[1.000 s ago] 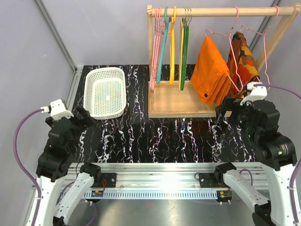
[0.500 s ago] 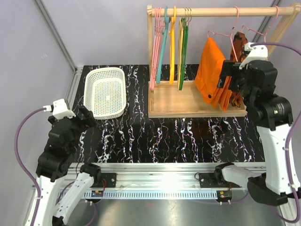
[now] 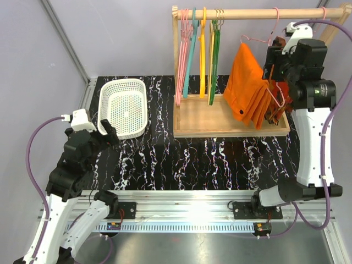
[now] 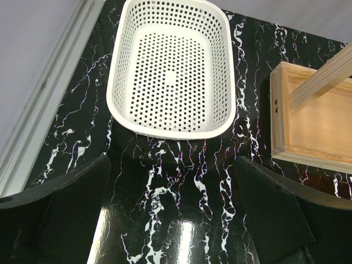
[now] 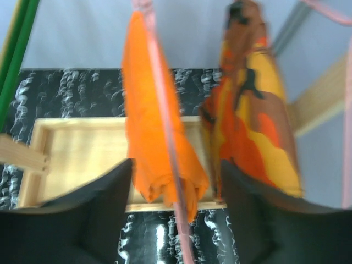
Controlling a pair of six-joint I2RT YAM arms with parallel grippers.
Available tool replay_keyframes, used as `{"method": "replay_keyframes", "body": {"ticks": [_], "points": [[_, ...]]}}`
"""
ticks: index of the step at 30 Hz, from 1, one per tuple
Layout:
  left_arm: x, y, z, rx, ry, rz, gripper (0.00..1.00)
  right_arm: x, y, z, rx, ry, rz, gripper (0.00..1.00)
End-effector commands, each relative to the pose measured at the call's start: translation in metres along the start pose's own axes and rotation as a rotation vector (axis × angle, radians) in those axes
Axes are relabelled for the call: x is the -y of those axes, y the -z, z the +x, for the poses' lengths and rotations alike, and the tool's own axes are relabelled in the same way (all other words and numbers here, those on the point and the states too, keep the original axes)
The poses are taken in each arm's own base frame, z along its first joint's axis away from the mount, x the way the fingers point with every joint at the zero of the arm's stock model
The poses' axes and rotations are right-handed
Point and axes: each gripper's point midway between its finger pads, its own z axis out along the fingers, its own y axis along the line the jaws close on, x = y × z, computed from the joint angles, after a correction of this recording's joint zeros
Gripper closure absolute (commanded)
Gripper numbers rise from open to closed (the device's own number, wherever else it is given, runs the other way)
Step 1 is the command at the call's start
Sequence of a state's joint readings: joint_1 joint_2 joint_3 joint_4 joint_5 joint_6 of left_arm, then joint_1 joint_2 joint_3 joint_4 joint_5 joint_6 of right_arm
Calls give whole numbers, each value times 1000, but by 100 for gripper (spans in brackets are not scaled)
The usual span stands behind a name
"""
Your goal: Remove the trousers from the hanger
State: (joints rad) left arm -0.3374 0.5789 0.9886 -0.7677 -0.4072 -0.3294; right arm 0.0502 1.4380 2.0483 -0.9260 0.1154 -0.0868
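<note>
The orange trousers [image 3: 248,88] hang folded over the thin pink wire hanger [image 3: 254,39], whose hook sits on the wooden rail [image 3: 236,14] of a clothes rack toward the right end. Their lower end hangs slanted just above the rack's wooden tray [image 3: 201,121]. In the right wrist view, one pink wire of the hanger runs down the front of the cloth. The right gripper [image 5: 176,165] is raised to the height of the garment. Its two dark fingers [image 5: 96,209] stand apart, one on each side of the trousers' lower end and the wire. A gap shows on the right side, so nothing is pinched. Just to the right of the trousers hangs a camouflage garment [image 5: 253,121] in red, orange and yellow, mostly hidden behind the right arm in the overhead view. Further left on the same rail hang several thicker hangers [image 3: 201,55] in pink, teal, yellow and green, all bare. The rack stands on a black table [image 3: 192,159] veined with white. On the left side of that table lies a white perforated basket [image 3: 122,81], well apart from the rack. The left gripper [image 4: 170,165] hovers well above the table just in front of the basket, its fingers spread wide and holding nothing.
</note>
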Motion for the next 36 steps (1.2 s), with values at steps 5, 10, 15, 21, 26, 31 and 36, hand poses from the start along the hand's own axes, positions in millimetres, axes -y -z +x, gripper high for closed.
{"method": "replay_keyframes", "body": {"ticks": [5, 10, 15, 21, 26, 31, 36], "points": [[11, 5, -22, 57, 12, 53, 1, -39, -8, 0, -20, -31, -241, 57], [11, 8, -25, 64, 13, 54, 1, -35, -15, 7, -43, -44, -211, 73], [11, 8, -24, 61, 11, 56, 1, -24, -23, 19, -54, -54, -139, 81], [15, 5, -24, 45, 6, 62, 1, -25, -21, 21, -25, -59, -142, 65], [15, 5, -26, 44, 7, 58, 1, -25, -23, 22, -15, -52, -140, 82], [17, 4, -27, 40, 6, 64, 1, -25, -22, 12, 14, -45, -148, 100], [19, 7, -33, 54, 11, 78, 1, -24, -13, -8, 95, -39, -151, 100]]}}
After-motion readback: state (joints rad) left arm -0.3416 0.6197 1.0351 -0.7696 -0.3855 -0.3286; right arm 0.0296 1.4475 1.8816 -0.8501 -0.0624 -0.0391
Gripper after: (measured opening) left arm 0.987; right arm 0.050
